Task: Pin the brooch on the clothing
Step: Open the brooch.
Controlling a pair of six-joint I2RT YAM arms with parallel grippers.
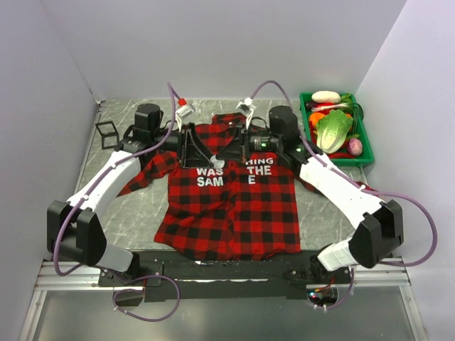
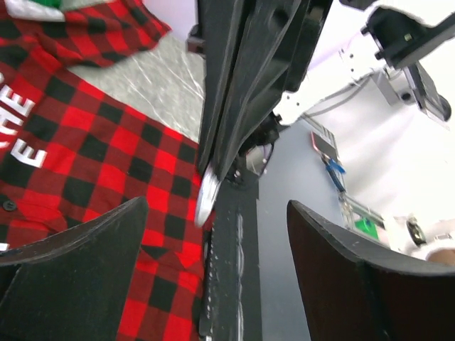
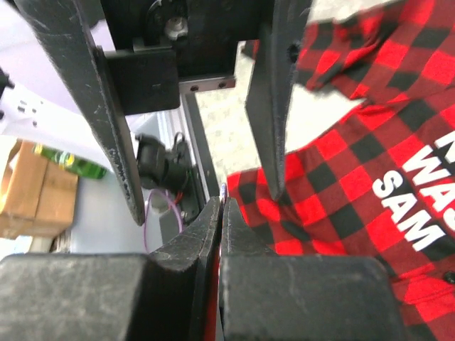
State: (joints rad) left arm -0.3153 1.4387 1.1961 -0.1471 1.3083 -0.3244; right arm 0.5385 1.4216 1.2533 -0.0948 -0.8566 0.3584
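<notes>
I'd have the right end effector (image 3: 222, 202), clenched on the brooch (image 2: 207, 193) at its tips, ease down onto the shirt (image 3: 334, 213) beneath it, the left end effector (image 2: 217, 206) hanging released alongside.

I'm watching a grey marbled tabletop (image 1: 135, 213): a red-and-black plaid shirt (image 1: 227, 217) is lying spread across its middle, a small black wire-frame cube (image 1: 107, 133) is sitting far left, and a green plastic tray of vegetables (image 1: 350, 161) is sitting far right.
</notes>
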